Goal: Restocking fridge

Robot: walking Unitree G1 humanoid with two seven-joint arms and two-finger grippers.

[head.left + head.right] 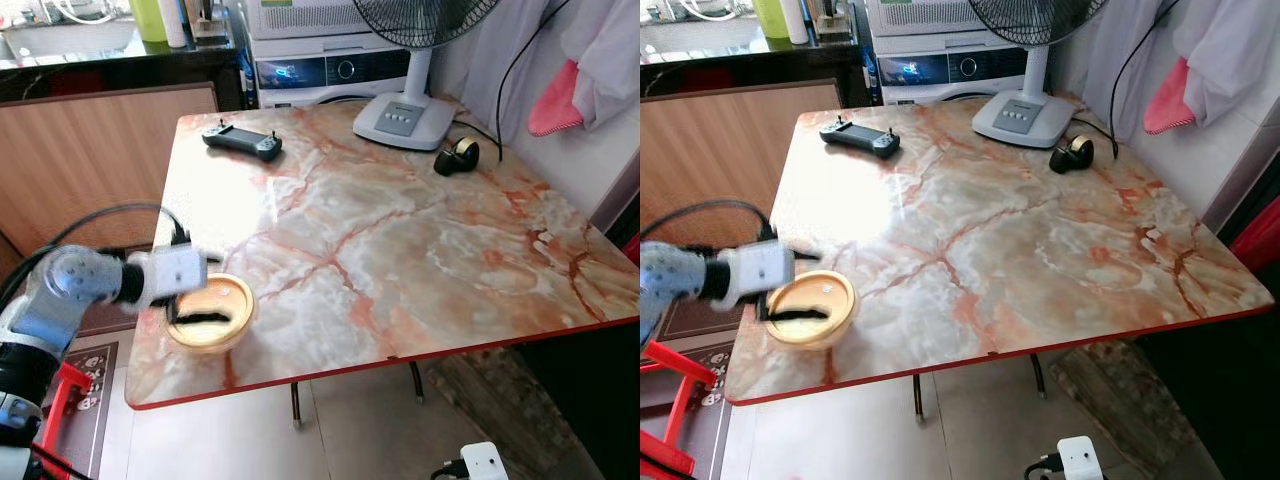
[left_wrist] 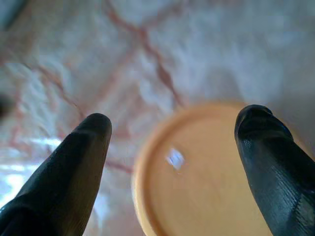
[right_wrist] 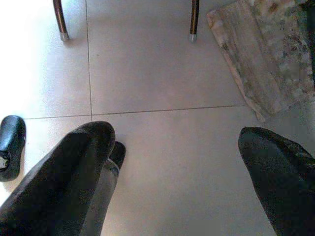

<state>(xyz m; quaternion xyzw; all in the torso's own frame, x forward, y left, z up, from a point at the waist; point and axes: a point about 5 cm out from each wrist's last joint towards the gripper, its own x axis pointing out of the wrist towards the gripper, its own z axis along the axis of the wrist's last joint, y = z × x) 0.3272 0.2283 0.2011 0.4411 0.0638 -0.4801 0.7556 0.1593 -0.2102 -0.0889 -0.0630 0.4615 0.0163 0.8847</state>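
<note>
Main risk: the yellow container [image 1: 210,313] is sitting close to the table's [image 1: 420,250] near edge, at its left corner, so a nudge from 1 finger instead of a clean pinch could be pushing it off onto the floor. The lid looks smooth and low, so I'm guessing the fingers could be slipping over the rim if they close too high. Also, the left eye view is blurred around the arm, so alignment is hard to judge.

Left gripper [image 2: 174,130] is hovering right over the container, fingers spread wide, approx as wide as the lid, w/ 1 fingertip [image 2: 96,128] over bare marble beside it and the other above the lid's far side. It's holding nothing; whether it's touching the lid I can't tell.

Right gripper [image 3: 177,142] is hanging idle below table level, pointing at the floor tiles, fingers wide apart, holding nothing.

Far side of the table from the container: a black controller [image 1: 242,140], a fan base [image 1: 403,118].
</note>
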